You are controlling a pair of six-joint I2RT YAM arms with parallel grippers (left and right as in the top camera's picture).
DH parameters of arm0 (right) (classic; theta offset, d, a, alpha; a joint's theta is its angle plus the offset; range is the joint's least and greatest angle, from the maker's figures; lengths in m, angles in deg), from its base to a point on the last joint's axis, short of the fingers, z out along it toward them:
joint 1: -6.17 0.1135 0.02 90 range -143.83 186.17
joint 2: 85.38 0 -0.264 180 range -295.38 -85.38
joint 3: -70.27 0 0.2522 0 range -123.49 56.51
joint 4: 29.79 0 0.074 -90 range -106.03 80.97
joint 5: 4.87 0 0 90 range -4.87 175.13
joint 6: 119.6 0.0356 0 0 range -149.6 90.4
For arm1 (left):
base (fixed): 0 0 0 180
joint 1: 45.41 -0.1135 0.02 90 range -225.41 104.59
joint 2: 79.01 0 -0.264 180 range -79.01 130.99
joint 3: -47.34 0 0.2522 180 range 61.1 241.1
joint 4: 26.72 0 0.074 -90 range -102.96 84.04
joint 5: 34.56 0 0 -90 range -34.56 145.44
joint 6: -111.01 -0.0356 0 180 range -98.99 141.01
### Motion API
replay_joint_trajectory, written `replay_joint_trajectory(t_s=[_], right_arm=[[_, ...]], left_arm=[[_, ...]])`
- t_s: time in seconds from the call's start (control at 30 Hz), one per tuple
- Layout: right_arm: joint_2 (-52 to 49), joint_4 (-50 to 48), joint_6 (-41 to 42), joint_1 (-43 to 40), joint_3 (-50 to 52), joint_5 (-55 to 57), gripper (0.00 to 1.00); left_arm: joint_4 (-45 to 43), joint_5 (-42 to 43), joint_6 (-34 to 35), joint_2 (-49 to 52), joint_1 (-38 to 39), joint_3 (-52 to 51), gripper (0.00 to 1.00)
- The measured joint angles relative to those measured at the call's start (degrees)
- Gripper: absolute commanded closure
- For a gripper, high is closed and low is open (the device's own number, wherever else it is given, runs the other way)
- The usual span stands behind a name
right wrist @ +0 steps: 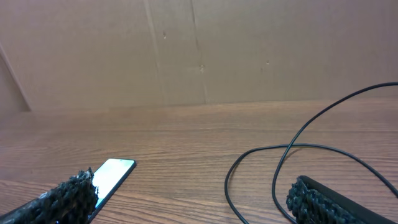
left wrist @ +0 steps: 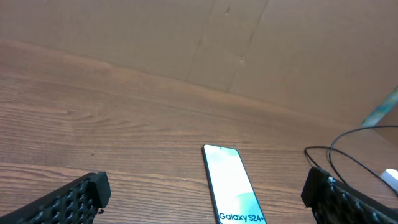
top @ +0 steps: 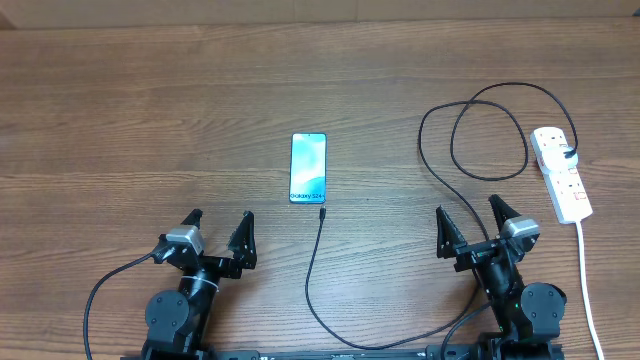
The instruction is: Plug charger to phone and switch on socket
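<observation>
The phone [top: 308,167] lies flat mid-table, screen up, its "Galaxy" text at the near end; it also shows in the left wrist view [left wrist: 231,183] and the right wrist view [right wrist: 112,175]. The charger cable [top: 312,275] loops from the socket [top: 561,172] at the right round the table front. Its plug tip [top: 322,214] lies just short of the phone's near end. The cable's loops show in the right wrist view [right wrist: 273,168]. My left gripper [top: 220,232] is open and empty, near-left of the phone. My right gripper [top: 470,222] is open and empty, left of the socket.
The socket's white cord [top: 587,290] runs down the right side toward the table's front edge. A brown cardboard wall [right wrist: 199,50] stands behind the table's far edge.
</observation>
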Motion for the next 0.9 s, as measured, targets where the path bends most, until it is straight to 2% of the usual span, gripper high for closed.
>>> replay_joint_trajectory(t_s=[0.33, 0.47, 0.57, 0.7, 0.9], right_arm=[[0.00, 0.02, 0.00, 0.00, 0.00, 0.02, 0.00], [0.00, -0.02, 0.02, 0.02, 0.00, 0.02, 0.00], [0.00, 0.00, 0.00, 0.02, 0.00, 0.02, 0.00], [0.00, 0.00, -0.02, 0.00, 0.00, 0.00, 0.00], [0.00, 0.04, -0.02, 0.00, 0.00, 0.02, 0.00]], left_arm=[[-1.84, 0.04, -0.02, 0.00, 0.00, 0.00, 0.00], [-8.70, 3.32, -0.02, 0.00, -0.04, 0.15, 0.01], [-8.44, 7.04, 0.00, 0.00, -0.07, 1.68, 0.00], [-6.21, 11.08, 0.00, 0.07, -0.04, 7.04, 0.00], [0.63, 15.34, -0.07, 3.23, -0.04, 23.04, 0.00]])
